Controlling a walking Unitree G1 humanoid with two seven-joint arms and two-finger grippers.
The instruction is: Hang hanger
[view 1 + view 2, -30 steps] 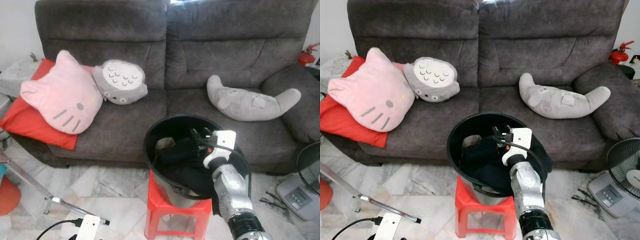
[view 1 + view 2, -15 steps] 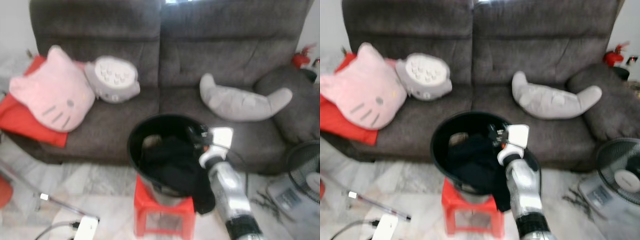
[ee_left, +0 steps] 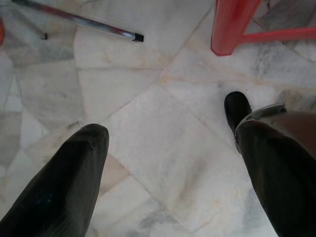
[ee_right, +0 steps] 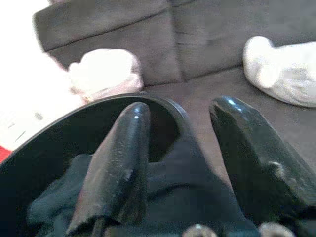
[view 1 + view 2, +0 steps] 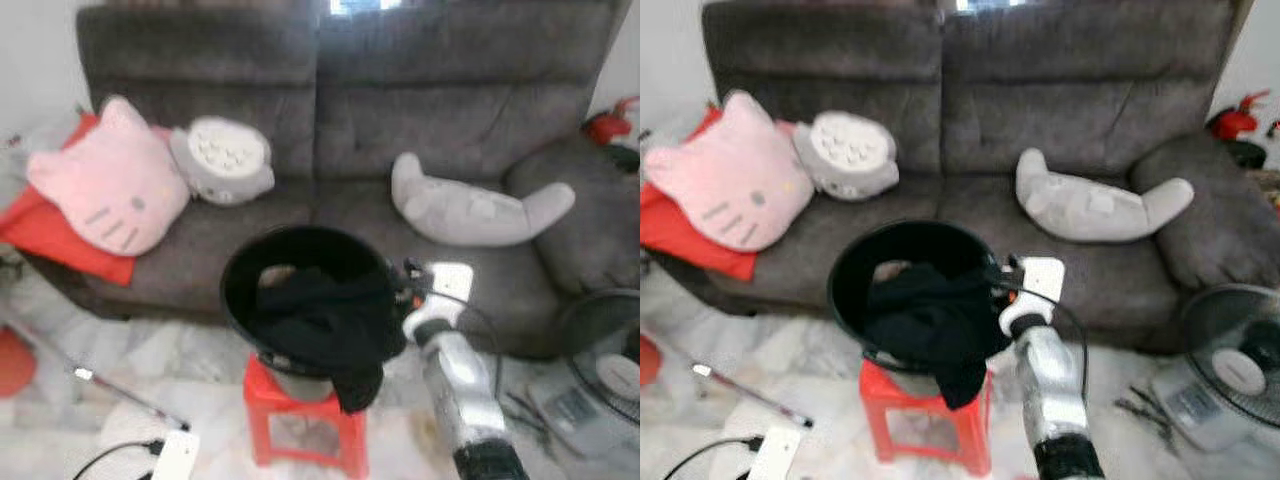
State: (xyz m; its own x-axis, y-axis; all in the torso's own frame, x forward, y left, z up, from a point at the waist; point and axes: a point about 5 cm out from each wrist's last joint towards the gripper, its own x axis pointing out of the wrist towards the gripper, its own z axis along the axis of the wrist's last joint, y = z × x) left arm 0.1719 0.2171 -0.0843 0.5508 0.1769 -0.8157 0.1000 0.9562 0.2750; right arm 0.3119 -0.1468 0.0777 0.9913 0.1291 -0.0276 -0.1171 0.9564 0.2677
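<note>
A black bucket (image 5: 238,270) stands on a red stool (image 5: 300,425) in front of the grey sofa (image 5: 420,110). A black garment (image 5: 320,315) fills the bucket and hangs over its front rim. My right gripper (image 5: 400,285) is at the bucket's right rim. In the right wrist view this gripper (image 4: 181,103) is open, its fingers (image 4: 121,158) spread above the garment (image 4: 187,195), with the bucket rim (image 4: 98,104) beyond. My left gripper (image 3: 165,116) hangs open over the marble floor.
A pink cat pillow (image 5: 110,190), a round grey pillow (image 5: 222,160) and a grey crescent pillow (image 5: 470,210) lie on the sofa. A fan (image 5: 605,350) stands at the right. A metal rod (image 5: 120,392) lies on the floor at the left.
The whole picture has shifted and blurred, so the camera moved. My right gripper has moved from inside the bucket to its right rim. The garment now sits bunched higher in the bucket.
</note>
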